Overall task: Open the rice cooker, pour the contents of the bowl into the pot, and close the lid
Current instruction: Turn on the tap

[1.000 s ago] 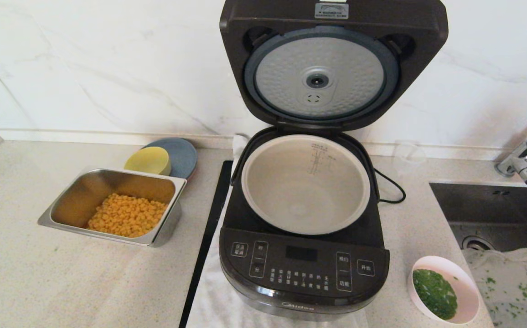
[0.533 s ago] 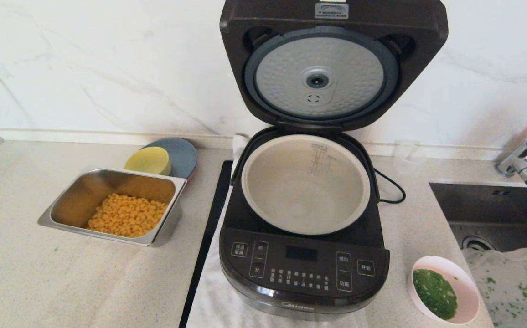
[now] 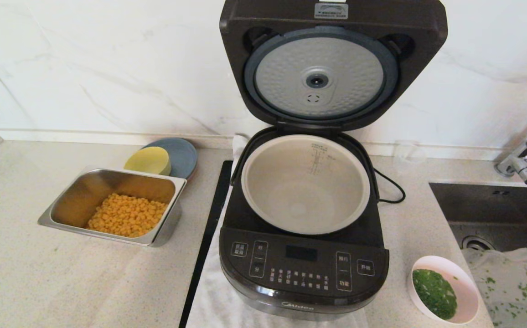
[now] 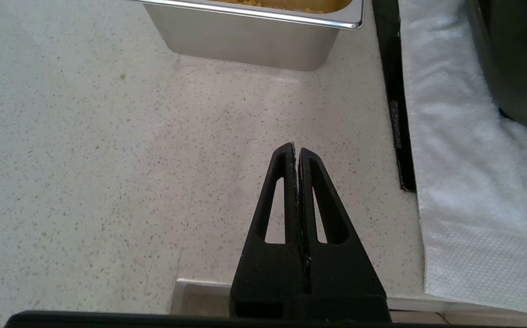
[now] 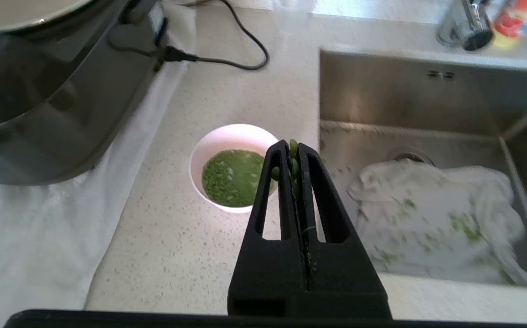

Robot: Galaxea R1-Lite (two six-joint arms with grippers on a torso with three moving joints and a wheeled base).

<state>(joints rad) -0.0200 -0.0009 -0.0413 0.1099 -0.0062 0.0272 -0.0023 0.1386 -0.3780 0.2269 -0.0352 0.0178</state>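
The black rice cooker (image 3: 303, 269) stands mid-counter with its lid (image 3: 322, 77) swung upright, silver underside facing me. The grey-beige pot (image 3: 304, 191) inside holds nothing. The pale pink bowl (image 3: 467, 291) with chopped green herbs (image 3: 434, 294) sits on the counter at the cooker's front right. Neither gripper shows in the head view. My right gripper (image 5: 293, 148) is shut above the counter just short of the bowl (image 5: 227, 136), with a few green bits stuck between its tips. My left gripper (image 4: 296, 150) is shut over bare counter, with nothing in it.
A steel tray (image 3: 67, 205) of corn kernels sits left of the cooker, with a yellow bowl (image 3: 147, 160) on a blue plate (image 3: 181, 152) behind it. A white towel (image 3: 218, 300) lies under the cooker. The sink (image 3: 487, 205), holding a herb-flecked cloth (image 3: 509, 282), lies right of the bowl.
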